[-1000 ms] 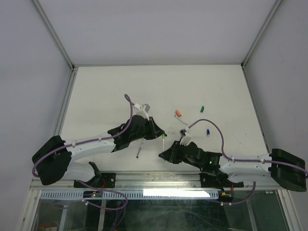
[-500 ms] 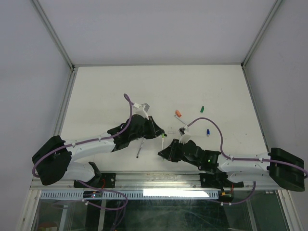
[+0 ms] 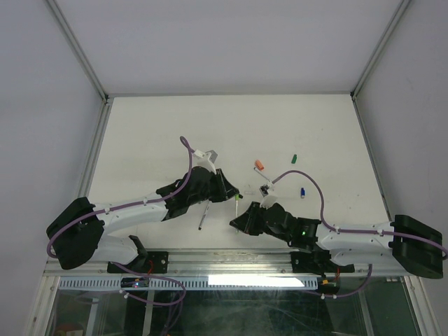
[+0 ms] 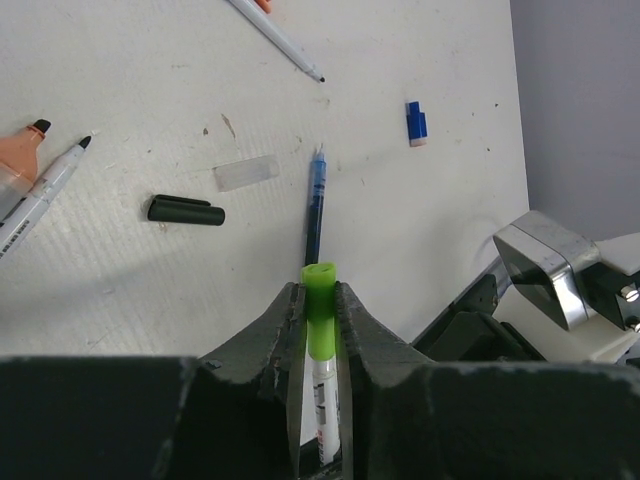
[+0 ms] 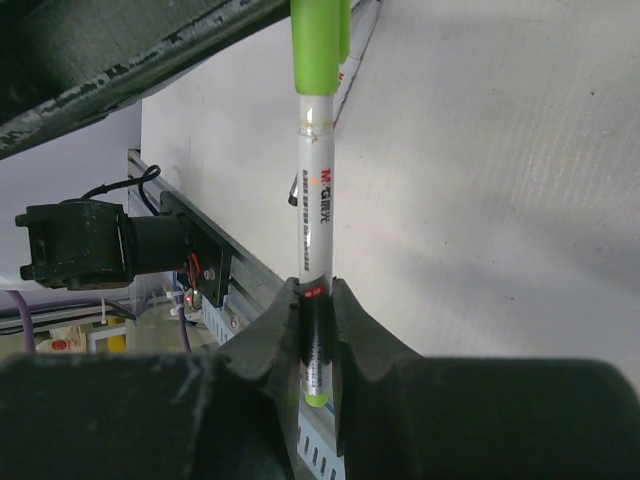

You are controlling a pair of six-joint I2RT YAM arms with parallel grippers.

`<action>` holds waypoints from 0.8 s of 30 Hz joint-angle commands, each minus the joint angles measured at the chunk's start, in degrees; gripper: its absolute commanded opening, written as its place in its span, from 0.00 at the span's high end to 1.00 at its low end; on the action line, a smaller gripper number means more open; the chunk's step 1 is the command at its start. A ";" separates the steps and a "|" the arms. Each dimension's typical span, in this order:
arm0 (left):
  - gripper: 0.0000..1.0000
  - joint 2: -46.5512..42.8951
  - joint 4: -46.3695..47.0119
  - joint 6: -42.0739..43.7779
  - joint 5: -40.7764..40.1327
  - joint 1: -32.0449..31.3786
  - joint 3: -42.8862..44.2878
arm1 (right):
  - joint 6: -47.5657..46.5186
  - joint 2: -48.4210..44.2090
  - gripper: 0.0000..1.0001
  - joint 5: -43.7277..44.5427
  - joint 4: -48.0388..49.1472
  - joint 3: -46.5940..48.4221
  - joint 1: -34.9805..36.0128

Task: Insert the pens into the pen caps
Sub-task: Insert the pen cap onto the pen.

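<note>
My left gripper [image 4: 319,297] is shut on a light green pen cap [image 4: 319,300], and a white pen barrel runs out of the cap's back end. In the right wrist view my right gripper [image 5: 315,300] is shut on the lower barrel of this same white green-ended pen [image 5: 313,190], whose upper end sits in the green cap [image 5: 316,45]. In the top view the two grippers [image 3: 235,193] [image 3: 238,220] face each other with the pen [image 3: 239,205] between them, near the table's front middle.
Below the left gripper lie a blue pen [image 4: 316,205], a black cap [image 4: 186,211], a blue cap [image 4: 416,121], a strip of clear tape [image 4: 246,172] and an orange marker [image 4: 18,165]. The top view shows an orange cap [image 3: 260,165], a dark green cap [image 3: 295,158], a blue cap [image 3: 302,192] and a thin pen [image 3: 203,215].
My right gripper has shifted slightly left and forward toward the left gripper. The left arm has barely moved.
</note>
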 commanded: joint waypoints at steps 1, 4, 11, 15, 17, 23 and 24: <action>0.81 -1.39 1.69 0.09 0.60 0.23 0.32 | 0.37 -0.06 1.00 2.64 1.07 1.82 -0.44; 0.76 -1.88 1.32 0.11 0.29 0.23 0.31 | 0.37 -0.17 1.00 2.64 0.38 1.58 -0.47; 0.69 -3.14 0.45 0.11 -0.37 0.23 0.09 | 0.37 -0.43 1.00 2.64 -0.85 1.47 -0.56; 0.59 -3.97 -0.51 0.11 -1.63 0.23 0.16 | 0.37 -0.88 1.00 2.64 -0.75 1.24 -0.65; 0.55 -4.28 -0.84 0.11 -2.44 0.23 0.26 | 0.37 -1.40 1.00 2.64 -0.19 0.72 -0.64; 0.50 -3.59 -1.22 0.11 -2.69 0.24 1.01 | -12.69 -4.22 1.00 5.49 4.15 -1.64 -0.63; 0.50 -3.46 -1.19 0.11 -2.46 0.24 1.08 | -13.00 -4.62 1.00 5.14 4.70 -1.95 -0.64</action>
